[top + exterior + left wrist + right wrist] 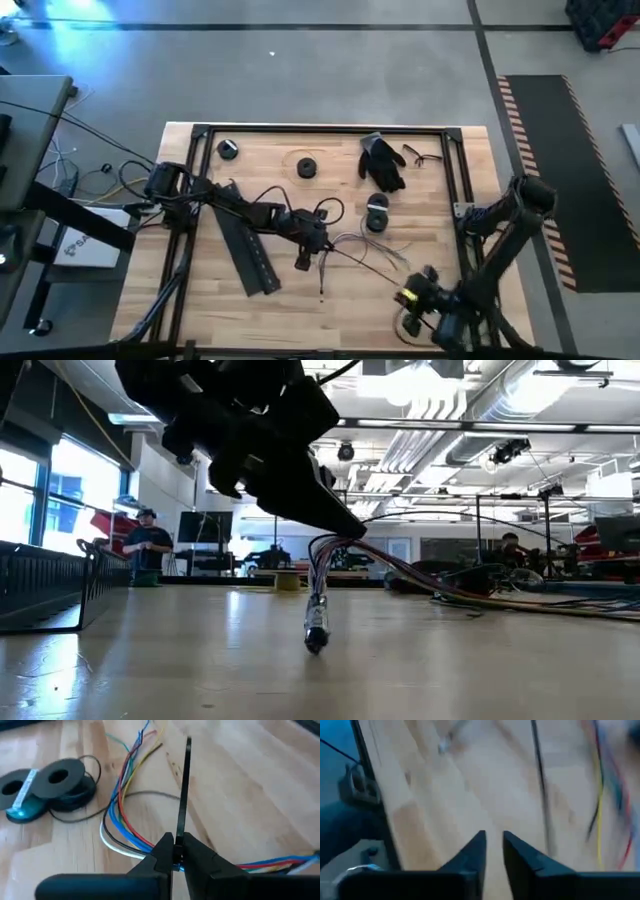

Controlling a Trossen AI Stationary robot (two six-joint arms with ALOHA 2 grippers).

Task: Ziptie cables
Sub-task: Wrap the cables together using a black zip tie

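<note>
The cables (122,795), a loose bundle of blue, red, white, black and yellow wires, lie mid-table (370,250) and fan out to the right. My left gripper (175,851) is at the table's middle (312,243), shut on a black ziptie (184,790) right where the bundle passes. In the low view the bundle rises to the fingertips (350,528), and one part drops to the table (317,635). My right gripper (494,845) hovers near the table's right front (424,276), narrowly open, with nothing between its fingers. My left gripper pinches the ziptie's near end (179,837) between its two fingertips, and the strip sticks out straight ahead along the fingers. The fingers slant down toward the table. The bundle (150,847) crosses at the fingertips and is raised there; whether it is clamped too, I cannot tell.
Black spools stand behind the bundle (65,780) and at the far side (306,167), (228,149). A black glove (382,160) and glasses (420,155) lie far right. A black slotted duct (248,250) lies to the left. A black frame (320,128) rims the table.
</note>
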